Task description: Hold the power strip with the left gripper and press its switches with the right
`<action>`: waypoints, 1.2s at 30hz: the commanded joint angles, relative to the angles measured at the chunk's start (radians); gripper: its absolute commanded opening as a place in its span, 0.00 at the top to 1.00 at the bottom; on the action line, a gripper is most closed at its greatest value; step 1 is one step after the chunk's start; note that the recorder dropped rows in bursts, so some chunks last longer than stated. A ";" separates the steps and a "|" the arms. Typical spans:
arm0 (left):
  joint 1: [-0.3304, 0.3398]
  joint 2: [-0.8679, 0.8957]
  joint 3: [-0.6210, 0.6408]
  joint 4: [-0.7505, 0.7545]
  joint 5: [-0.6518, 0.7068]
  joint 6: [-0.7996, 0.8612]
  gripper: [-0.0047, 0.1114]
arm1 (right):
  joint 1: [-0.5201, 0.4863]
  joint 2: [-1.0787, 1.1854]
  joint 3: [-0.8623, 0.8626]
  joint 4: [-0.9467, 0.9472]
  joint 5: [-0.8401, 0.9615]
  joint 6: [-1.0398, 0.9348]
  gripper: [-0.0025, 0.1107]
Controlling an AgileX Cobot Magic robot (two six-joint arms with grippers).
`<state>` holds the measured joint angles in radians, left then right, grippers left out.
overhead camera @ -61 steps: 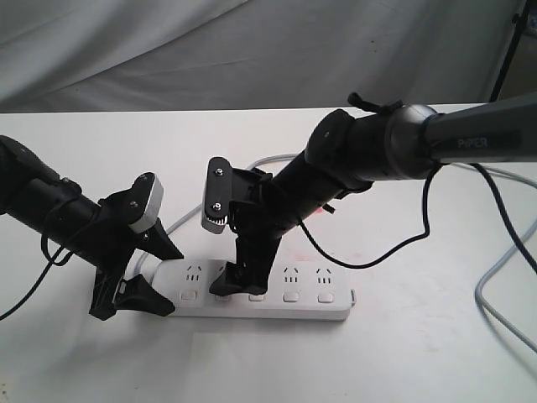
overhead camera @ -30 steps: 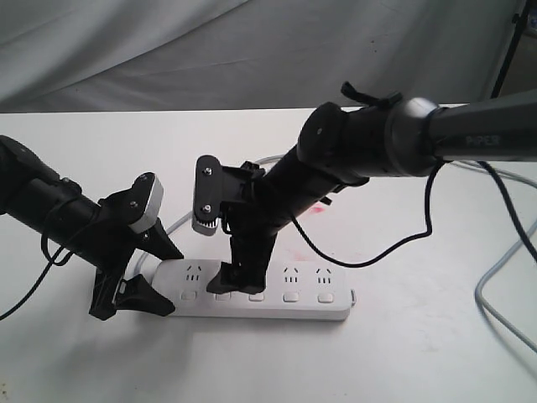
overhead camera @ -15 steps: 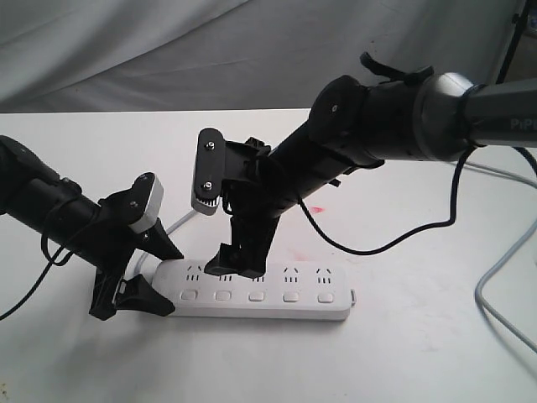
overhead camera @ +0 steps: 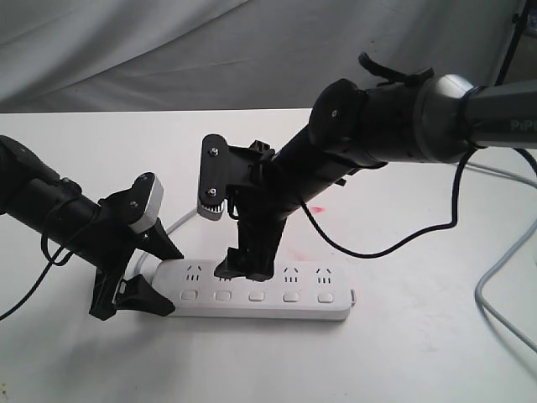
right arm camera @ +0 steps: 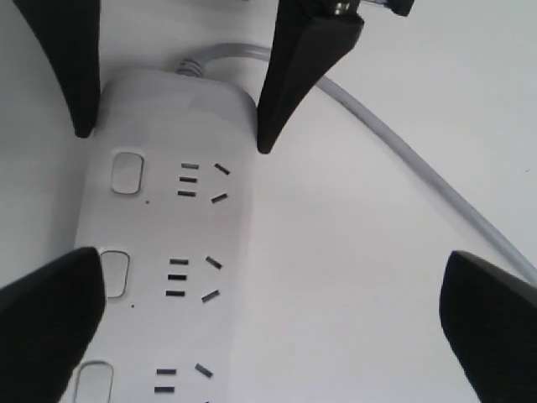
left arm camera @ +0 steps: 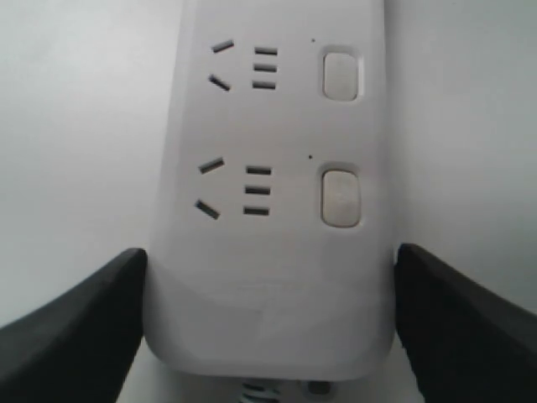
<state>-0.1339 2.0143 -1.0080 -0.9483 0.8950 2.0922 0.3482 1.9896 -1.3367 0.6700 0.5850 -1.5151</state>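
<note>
The white power strip (overhead camera: 268, 304) lies flat on the white table, its five switches (overhead camera: 257, 295) in a row along the near side. My left gripper (overhead camera: 165, 280) straddles the strip's left, cord end; in the left wrist view its two black fingers (left arm camera: 75, 327) press both long edges of the power strip (left arm camera: 268, 277), with two switches (left arm camera: 341, 197) beyond. My right gripper (overhead camera: 245, 270) hangs over the middle sockets. In the right wrist view the right gripper (right arm camera: 268, 336) is open wide, one finger (right arm camera: 46, 327) over the strip's (right arm camera: 168, 227) button side. The grey cord (right arm camera: 403, 151) trails away.
A grey cloth backdrop (overhead camera: 168, 50) hangs behind the table. The grey cord (overhead camera: 503, 277) loops over the right side, and a thin black arm cable (overhead camera: 394, 243) droops near the strip. A small red mark (overhead camera: 317, 208) shows on the tabletop.
The right gripper had a fingertip down on a switch left of the middle; it lifted off the strip and has shifted slightly right over the middle. Left gripper and strip have not moved.
</note>
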 commanded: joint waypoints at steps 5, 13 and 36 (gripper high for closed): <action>-0.006 0.001 0.004 -0.008 -0.005 0.001 0.84 | -0.062 -0.007 0.027 -0.033 0.040 0.012 0.05; -0.006 0.001 0.004 -0.008 -0.005 0.001 0.84 | -0.079 -0.007 0.027 0.021 0.076 -0.008 0.05; -0.006 0.001 0.004 -0.008 -0.005 0.001 0.84 | -0.079 0.077 0.045 0.005 0.010 -0.028 0.05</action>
<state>-0.1339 2.0143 -1.0080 -0.9483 0.8950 2.0922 0.2737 2.0558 -1.2954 0.6857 0.6101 -1.5376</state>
